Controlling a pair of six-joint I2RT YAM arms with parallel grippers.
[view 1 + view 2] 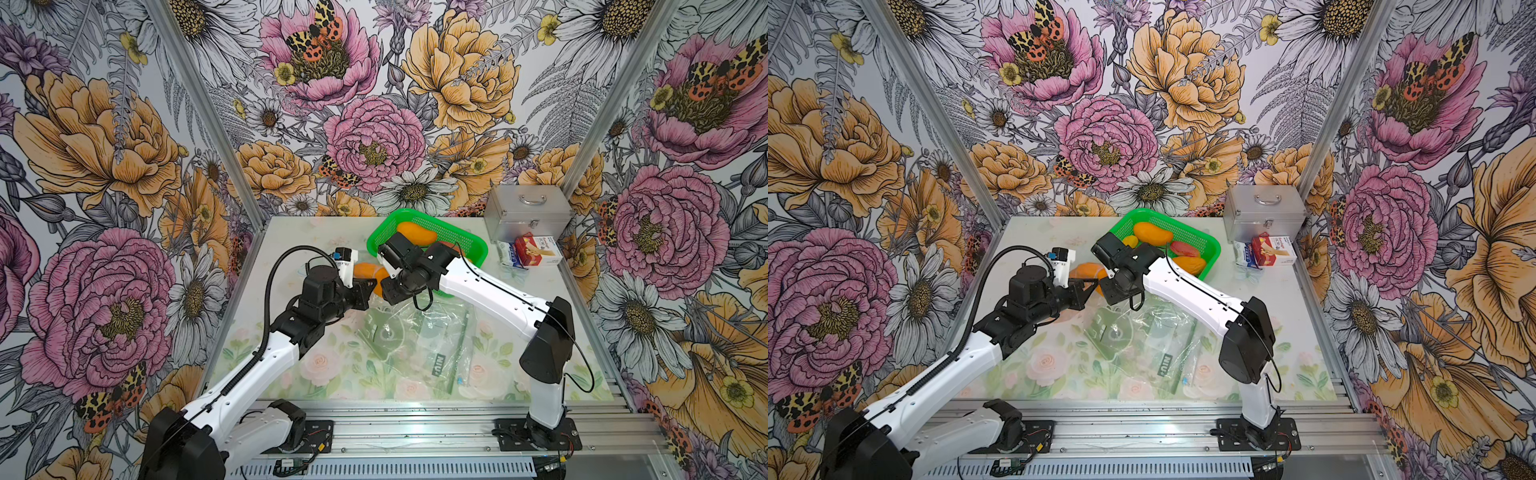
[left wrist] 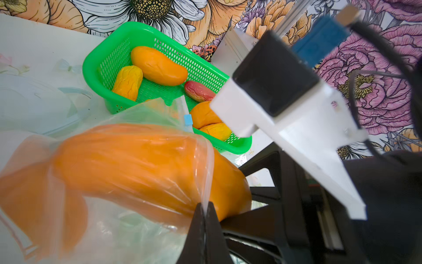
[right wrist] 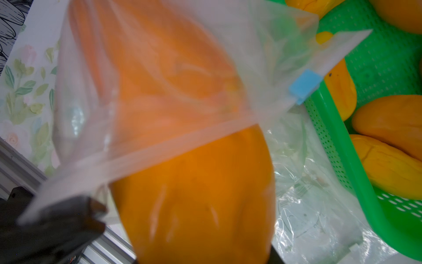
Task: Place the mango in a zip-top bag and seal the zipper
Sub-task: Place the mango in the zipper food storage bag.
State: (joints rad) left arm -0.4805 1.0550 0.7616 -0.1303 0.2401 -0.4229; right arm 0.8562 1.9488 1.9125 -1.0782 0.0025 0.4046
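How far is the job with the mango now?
Done: the left gripper pinches the rim of the bag, holding the mouth open. In hand: the right gripper holds the mango, mostly inside the bag. Left: push it fully in, release, then close the zipper; its blue slider sits at one end.

- I'm seeing bright, even light in both top views, shadows faint.
- The bag [image 3: 262,45] is blurring in the right wrist view.
- Frame edges are bowing.
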